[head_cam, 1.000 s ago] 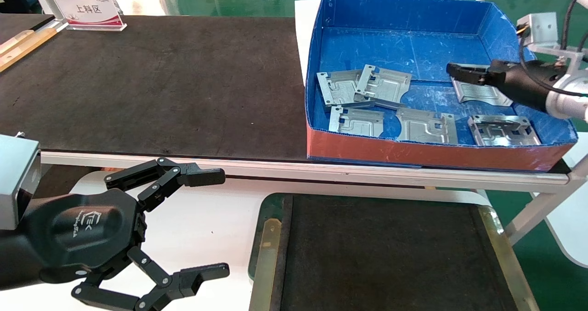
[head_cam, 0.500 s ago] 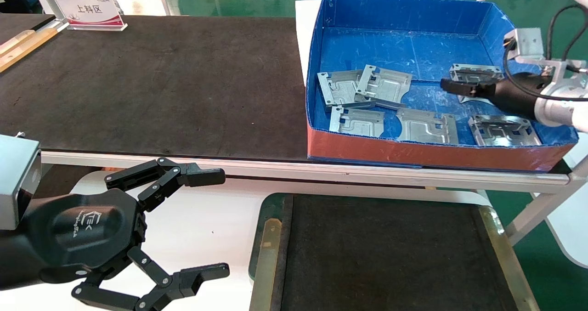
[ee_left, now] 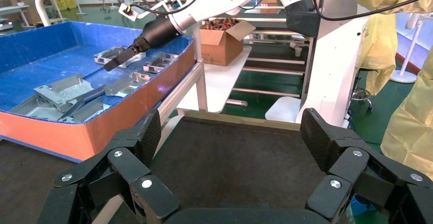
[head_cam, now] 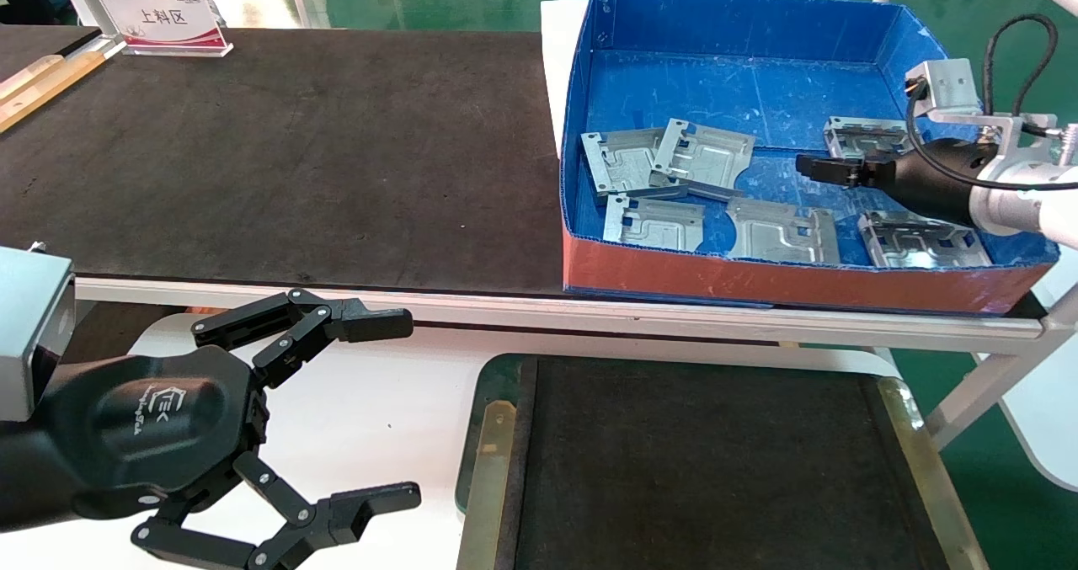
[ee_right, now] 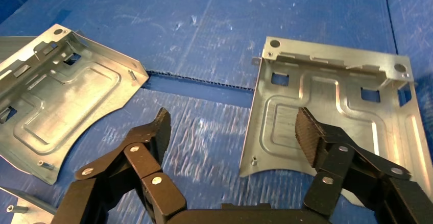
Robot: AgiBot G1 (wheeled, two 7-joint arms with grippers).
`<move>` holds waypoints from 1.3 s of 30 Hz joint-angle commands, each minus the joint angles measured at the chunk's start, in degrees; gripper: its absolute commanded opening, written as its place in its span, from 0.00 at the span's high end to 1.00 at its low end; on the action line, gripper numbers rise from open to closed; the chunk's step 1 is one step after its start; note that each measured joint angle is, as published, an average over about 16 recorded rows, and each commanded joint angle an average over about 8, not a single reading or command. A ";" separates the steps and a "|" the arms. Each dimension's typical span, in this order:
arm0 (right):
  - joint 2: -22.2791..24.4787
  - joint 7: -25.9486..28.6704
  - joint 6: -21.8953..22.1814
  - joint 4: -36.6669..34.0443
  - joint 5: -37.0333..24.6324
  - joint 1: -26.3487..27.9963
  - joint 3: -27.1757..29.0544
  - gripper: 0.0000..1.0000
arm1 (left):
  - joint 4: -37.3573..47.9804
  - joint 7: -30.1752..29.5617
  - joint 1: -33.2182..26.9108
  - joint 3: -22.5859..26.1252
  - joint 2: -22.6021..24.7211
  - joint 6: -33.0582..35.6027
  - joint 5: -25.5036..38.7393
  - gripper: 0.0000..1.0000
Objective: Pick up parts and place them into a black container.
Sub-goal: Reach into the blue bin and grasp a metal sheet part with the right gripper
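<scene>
1. Six flat, roughly square silver-grey stamped sheet-metal parts lie on the floor of the open blue corrugated-plastic box with a red front wall [head_cam: 792, 279], which sits on the large black tabletop mat [head_cam: 295, 149]. The far-right part [head_cam: 863, 136] lies just beside the right gripper; two overlapping parts [head_cam: 665, 159] lie at the box's left; three more sit in a row along the red wall, left [head_cam: 654, 221], middle [head_cam: 783, 231] and right [head_cam: 922, 240].
2. The right gripper [head_cam: 829, 168] reaches into the box from the right, above the floor. In its wrist view its jaws stand wide apart and hold nothing; one finger [ee_right: 314, 132] hangs over the far-right part's near edge, the other over bare blue floor.
3. The shallow rectangular black container with a dark green, yellow-worn rim [head_cam: 497, 435] lies nearer the robot, below the table edge, with no part in it.
4. The left gripper [head_cam: 370, 410] is parked low at the left, beside the container, jaws spread wide and empty.
5. Bare blue floor fills the box's far half; the mat left of the box is open.
6. The right arm hides part of the far-right and near-right parts; the container's near end is cut off.
</scene>
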 commanded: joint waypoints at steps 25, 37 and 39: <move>0.76 1.23 0.47 1.42 -1.00 -0.49 -0.71 1.00 | 0.00 0.00 0.00 0.00 0.00 0.00 0.00 0.00; 1.00 1.30 0.87 1.58 -1.08 -0.71 -0.77 1.00 | 0.00 0.00 0.00 0.01 0.00 0.00 0.00 0.00; 1.10 1.19 0.83 1.73 -1.05 -0.67 -0.75 1.00 | 0.00 0.00 0.00 0.01 0.00 0.00 0.00 0.00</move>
